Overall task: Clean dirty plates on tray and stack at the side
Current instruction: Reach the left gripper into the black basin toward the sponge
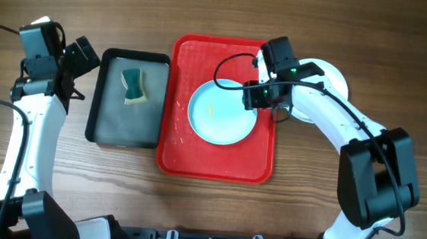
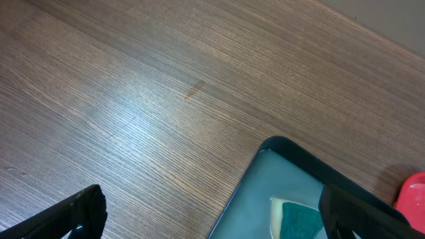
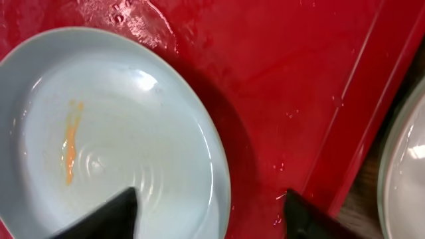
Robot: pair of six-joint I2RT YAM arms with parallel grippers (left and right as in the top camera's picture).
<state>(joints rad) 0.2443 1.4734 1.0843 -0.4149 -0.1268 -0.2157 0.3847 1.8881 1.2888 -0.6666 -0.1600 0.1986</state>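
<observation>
A pale blue plate (image 1: 221,114) with an orange smear (image 3: 70,143) lies flat on the red tray (image 1: 181,147), toward its right side. My right gripper (image 1: 259,100) hovers open over the plate's right rim (image 3: 211,199), one finger above the plate (image 3: 119,146) and the other above the bare tray (image 3: 299,79); nothing is held. Another pale plate (image 1: 331,77) rests on the table just right of the tray, partly hidden under the right arm, its edge (image 3: 405,166) showing in the right wrist view. My left gripper (image 1: 81,54) stands wide open and empty at the far left.
A dark grey pan (image 1: 107,119) with a green and yellow sponge (image 1: 134,85) sits left of the tray. In the left wrist view the pan's corner (image 2: 279,166), the sponge (image 2: 299,222) and the tray's red corner (image 2: 415,192) show beneath my left gripper (image 2: 212,206).
</observation>
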